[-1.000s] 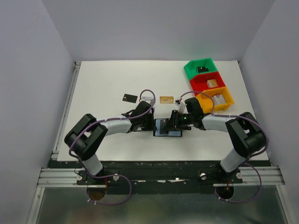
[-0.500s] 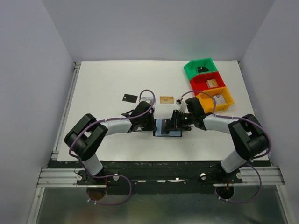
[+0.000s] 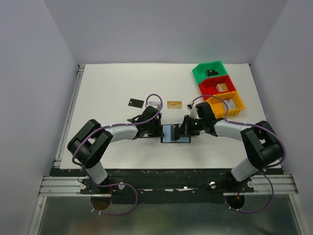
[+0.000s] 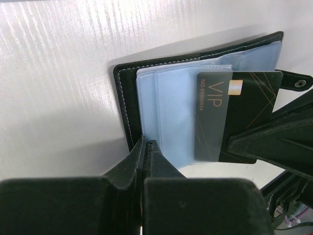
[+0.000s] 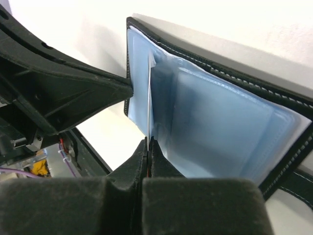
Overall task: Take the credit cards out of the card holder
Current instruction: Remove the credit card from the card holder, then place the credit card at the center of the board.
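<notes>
The card holder (image 3: 172, 134) lies open on the white table between the two arms, black cover down and blue-grey pockets (image 4: 171, 112) up. My left gripper (image 4: 145, 143) is shut on its near-left edge, pinning it. A black credit card (image 4: 234, 115) marked VIP sticks halfway out of a pocket. My right gripper (image 5: 148, 143) is shut on that card, which shows edge-on (image 5: 148, 93) in the right wrist view. From above, the left gripper (image 3: 160, 130) and right gripper (image 3: 186, 128) meet over the holder. Loose on the table farther back lie a black card (image 3: 136, 102) and a gold card (image 3: 174, 105).
Green (image 3: 209, 71), red (image 3: 215, 87) and orange (image 3: 227, 104) bins stand in a row at the back right, each with small items inside. A purple cable (image 3: 154, 98) loops above the left wrist. The left arm's fingers (image 5: 73, 83) sit close beside the right gripper.
The right gripper's jaws have closed onto the black card's edge. Its wrist has shifted slightly right. The left gripper has stayed shut on the holder.
</notes>
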`<state>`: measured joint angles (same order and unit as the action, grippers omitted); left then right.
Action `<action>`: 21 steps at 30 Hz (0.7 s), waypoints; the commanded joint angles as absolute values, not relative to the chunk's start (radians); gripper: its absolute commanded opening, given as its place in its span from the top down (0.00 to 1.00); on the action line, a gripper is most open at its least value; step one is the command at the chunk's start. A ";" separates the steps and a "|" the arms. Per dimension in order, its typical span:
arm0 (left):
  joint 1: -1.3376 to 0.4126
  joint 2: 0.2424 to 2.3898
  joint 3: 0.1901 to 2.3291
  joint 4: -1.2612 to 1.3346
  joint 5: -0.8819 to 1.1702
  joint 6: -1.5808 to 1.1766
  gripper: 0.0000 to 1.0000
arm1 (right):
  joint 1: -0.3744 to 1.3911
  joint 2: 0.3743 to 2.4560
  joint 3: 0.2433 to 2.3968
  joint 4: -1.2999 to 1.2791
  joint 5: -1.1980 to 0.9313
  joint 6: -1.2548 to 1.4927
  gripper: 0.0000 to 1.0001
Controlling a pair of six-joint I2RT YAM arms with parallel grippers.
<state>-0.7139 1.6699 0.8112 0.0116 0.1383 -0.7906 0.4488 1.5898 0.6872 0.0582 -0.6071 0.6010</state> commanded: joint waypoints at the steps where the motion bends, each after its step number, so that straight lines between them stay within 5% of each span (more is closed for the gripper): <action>1: -0.715 1.663 0.767 -0.066 0.077 -0.773 1.00 | 0.434 1.554 0.680 0.002 -0.545 0.592 1.00; 19: -0.730 1.455 0.690 -0.017 0.052 -0.752 1.00 | 0.430 1.275 0.721 -0.290 -0.379 0.479 1.00; 21: -0.730 1.395 0.698 -0.006 0.057 -0.739 0.82 | 0.431 1.227 0.751 -0.336 -0.387 0.439 1.00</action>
